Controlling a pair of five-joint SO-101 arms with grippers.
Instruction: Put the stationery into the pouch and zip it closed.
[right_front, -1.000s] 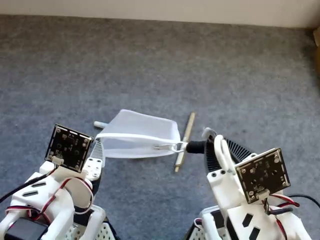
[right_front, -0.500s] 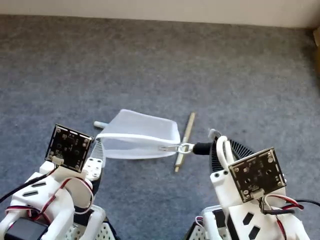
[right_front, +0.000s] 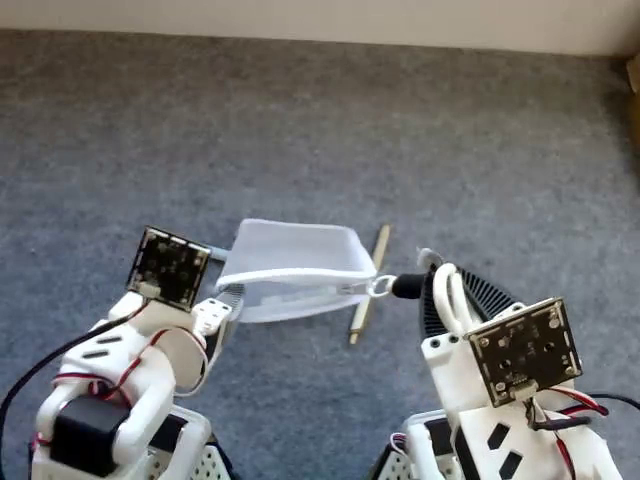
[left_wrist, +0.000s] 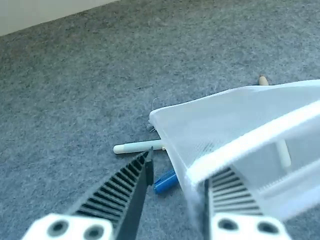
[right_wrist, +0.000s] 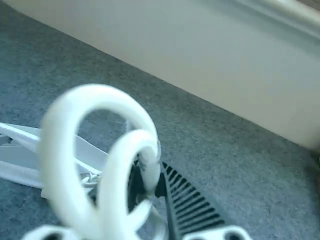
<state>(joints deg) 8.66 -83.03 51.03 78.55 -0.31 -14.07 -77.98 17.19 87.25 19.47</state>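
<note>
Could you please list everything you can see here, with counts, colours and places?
pouch: one, white mesh, between the two arms.
zipper pull: one, metal, at the pouch's end nearest the right arm.
pencil: one, wooden, on the carpet, crossing under the zipper pull.
white pen: one, on the carpet at the pouch's other end.
blue pen: one, beside the white pen.
carpet: grey, underneath.
left gripper: jaws apart at the pouch's edge.
right gripper: jaws shut on the zipper pull.

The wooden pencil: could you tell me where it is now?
In the high view the pencil lies on the carpet at the right end of the pouch, beneath the zipper pull.
</note>
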